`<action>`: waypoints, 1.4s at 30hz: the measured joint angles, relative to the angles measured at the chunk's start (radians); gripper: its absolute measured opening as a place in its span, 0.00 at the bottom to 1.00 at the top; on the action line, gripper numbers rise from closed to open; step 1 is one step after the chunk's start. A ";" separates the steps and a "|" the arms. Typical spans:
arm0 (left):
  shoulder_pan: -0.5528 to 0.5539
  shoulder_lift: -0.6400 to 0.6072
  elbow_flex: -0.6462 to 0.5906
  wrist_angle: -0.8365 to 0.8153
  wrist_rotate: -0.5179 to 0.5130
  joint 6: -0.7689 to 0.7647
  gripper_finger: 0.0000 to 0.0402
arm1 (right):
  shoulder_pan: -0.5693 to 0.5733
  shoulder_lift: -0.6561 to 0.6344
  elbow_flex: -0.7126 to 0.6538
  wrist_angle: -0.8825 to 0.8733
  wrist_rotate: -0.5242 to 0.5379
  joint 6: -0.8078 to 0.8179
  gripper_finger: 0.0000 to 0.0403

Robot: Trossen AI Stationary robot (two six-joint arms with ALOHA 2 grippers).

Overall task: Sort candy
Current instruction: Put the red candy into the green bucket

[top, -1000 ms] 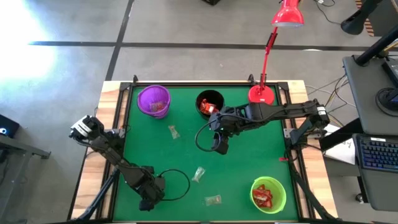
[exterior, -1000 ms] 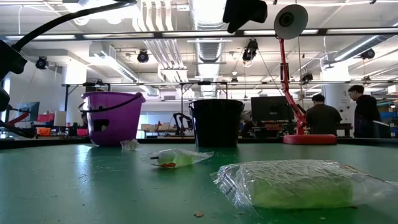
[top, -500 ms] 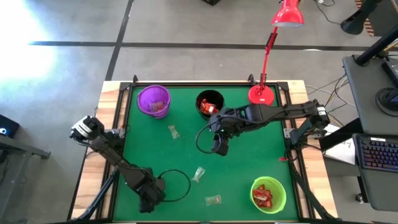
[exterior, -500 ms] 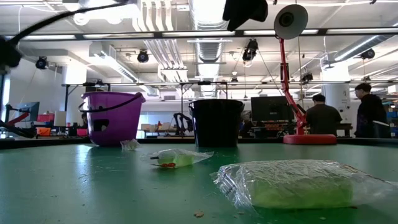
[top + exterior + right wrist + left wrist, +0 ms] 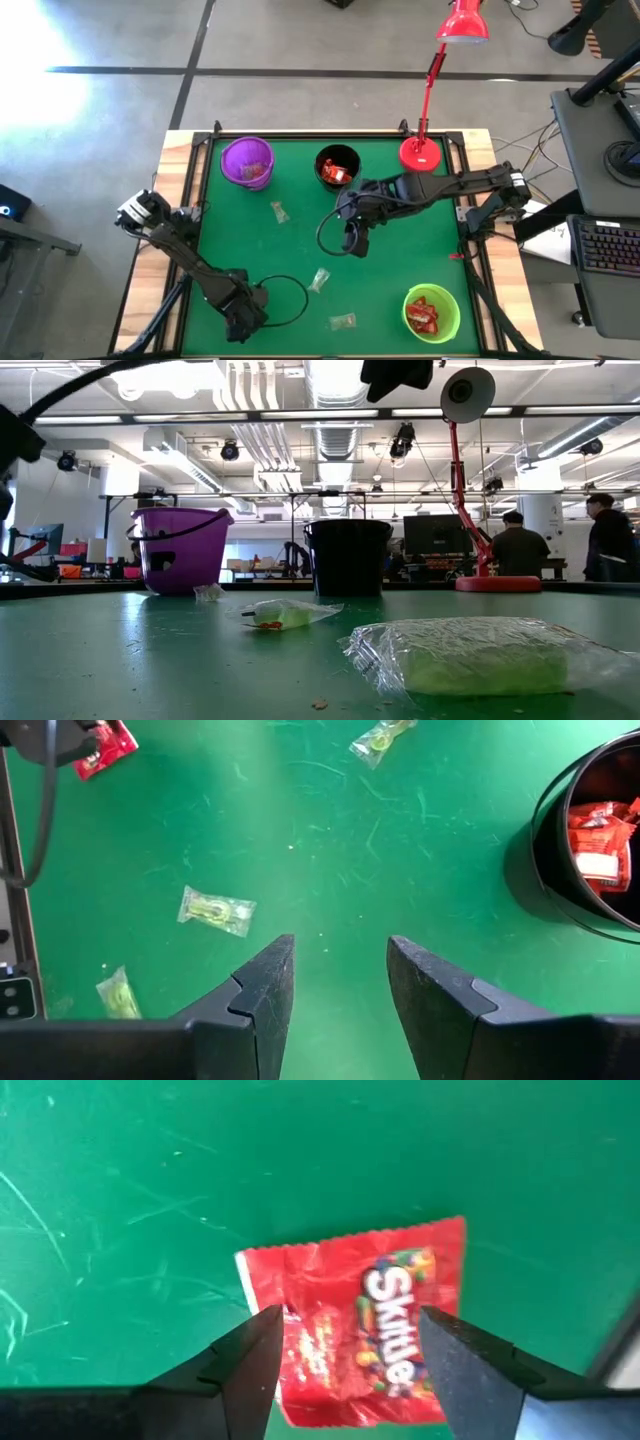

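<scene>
**Four sweets left on the green bench**

Four wrapped candies lie loose on the bench (image 5: 400, 250), judging from the pictures, while the three cups already hold some. The purple cup (image 5: 247, 160) at the far left shows wrappers inside, the black cup (image 5: 337, 167) beside it holds red packets, and the green cup (image 5: 432, 312) at the near right corner is well filled with red ones. So the sorting looks well under way but not finished.

Left to move: a pale sweet (image 5: 280, 211) just in front of the purple cup, a second pale sweet (image 5: 319, 279) near the middle front, a third pale sweet (image 5: 343, 321) close to the front edge, and a red packet (image 5: 365, 1325) at the near left corner. That red packet lies flat directly under the left tool (image 5: 350, 1370), whose fingers stand wide apart on either side of it and grip nothing. By colour it seems to belong with the other red packets.

The right tool (image 5: 338, 995) hovers over the middle of the bench, just in front of the black cup, its fingers parted and empty.

Readable writing: the red packet carries the word "Skittles" in white letters. Nothing else is legible; a red desk lamp (image 5: 421, 150) stands at the far edge.
</scene>
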 joint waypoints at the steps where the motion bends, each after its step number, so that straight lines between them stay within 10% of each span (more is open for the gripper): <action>1: 0.000 0.005 -0.003 0.000 0.000 0.000 0.54 | 0.003 0.000 0.000 0.000 0.000 0.000 0.38; 12: 0.000 0.105 0.007 0.011 0.027 0.006 0.54 | 0.017 0.000 0.000 -0.001 0.000 0.045 0.38; 23: 0.005 0.131 0.011 0.018 0.041 0.051 0.16 | 0.025 0.000 0.000 -0.001 0.000 0.050 0.38; 42: 0.008 0.112 0.148 -0.042 -0.043 0.131 0.01 | 0.025 0.000 0.000 -0.006 0.003 0.050 0.38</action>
